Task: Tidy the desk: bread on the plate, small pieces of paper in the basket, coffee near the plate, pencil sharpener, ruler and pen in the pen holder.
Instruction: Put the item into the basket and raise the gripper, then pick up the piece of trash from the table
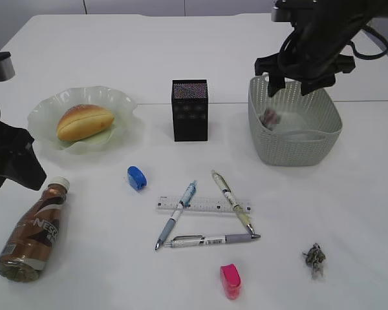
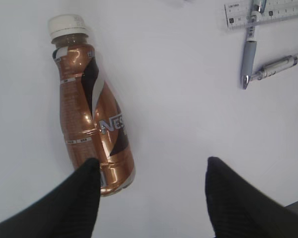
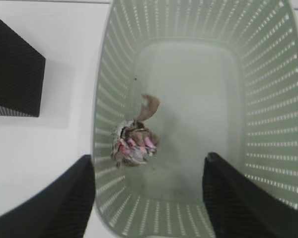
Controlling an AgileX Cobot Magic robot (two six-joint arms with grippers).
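The bread [image 1: 84, 121] lies on the pale green plate [image 1: 125, 102]. The brown coffee bottle [image 1: 36, 230] lies on its side at front left, also in the left wrist view [image 2: 92, 111]. My left gripper [image 2: 149, 171] is open, well above the table. My right gripper [image 3: 149, 171] is open above the grey basket [image 1: 296, 147], where a crumpled paper [image 3: 134, 144] lies. Another crumpled paper [image 1: 315, 258] lies at front right. The ruler [image 1: 204, 205], three pens [image 1: 210, 240], a blue sharpener [image 1: 137, 177] and a pink sharpener [image 1: 231, 281] lie in front of the black pen holder [image 1: 189, 110].
The pen holder also shows at the left edge of the right wrist view [image 3: 12, 74]. The ruler [image 2: 268, 12] and two pens [image 2: 251, 54] show at the top right of the left wrist view. The table's far edge runs behind the basket.
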